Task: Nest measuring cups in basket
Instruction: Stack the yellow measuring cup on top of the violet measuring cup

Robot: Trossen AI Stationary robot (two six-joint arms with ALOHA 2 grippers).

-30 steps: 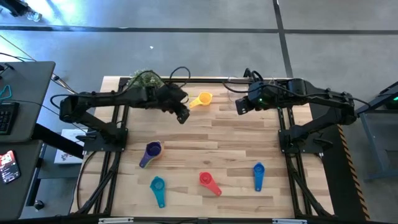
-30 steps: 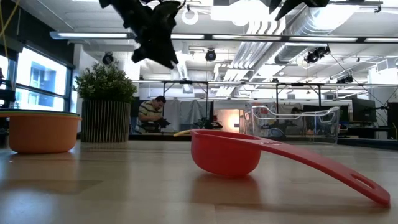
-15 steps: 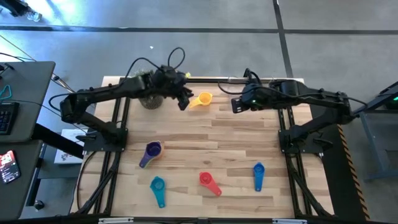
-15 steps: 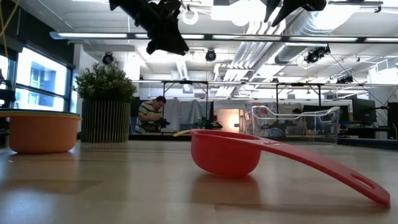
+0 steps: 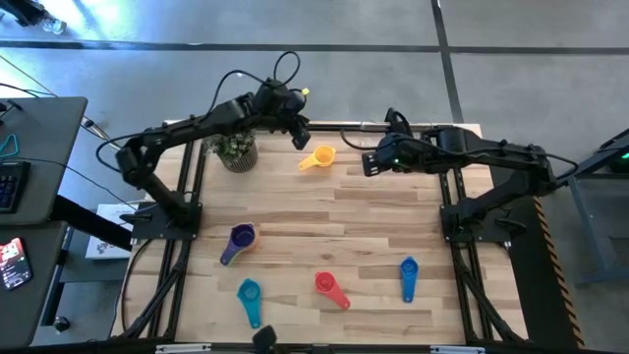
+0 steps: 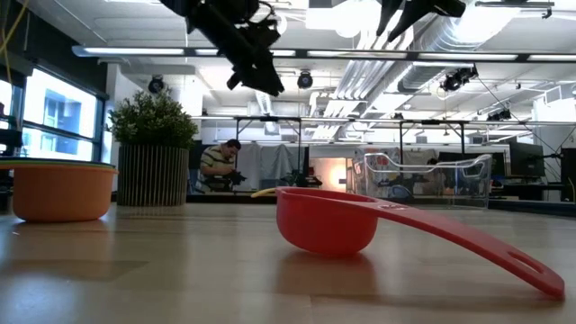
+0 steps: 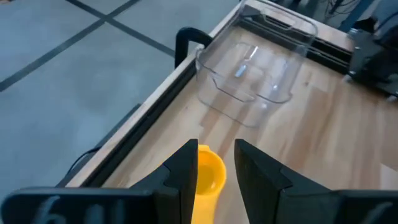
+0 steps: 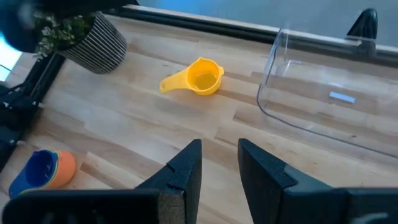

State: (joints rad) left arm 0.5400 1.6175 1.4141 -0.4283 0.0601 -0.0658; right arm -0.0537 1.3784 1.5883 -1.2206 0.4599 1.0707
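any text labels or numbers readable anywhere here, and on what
None can be read.
The basket carries a small pale sticker, too blurred to read.
The red card on the side desk has marks too small to read.
The yellow cup shows no visible marking.

Around the yellow cup (image 5: 318, 157) I found bare wood open on every near side, with only the potted plant (image 5: 235, 150) off to one side and the clear basket (image 8: 323, 106) on the other.
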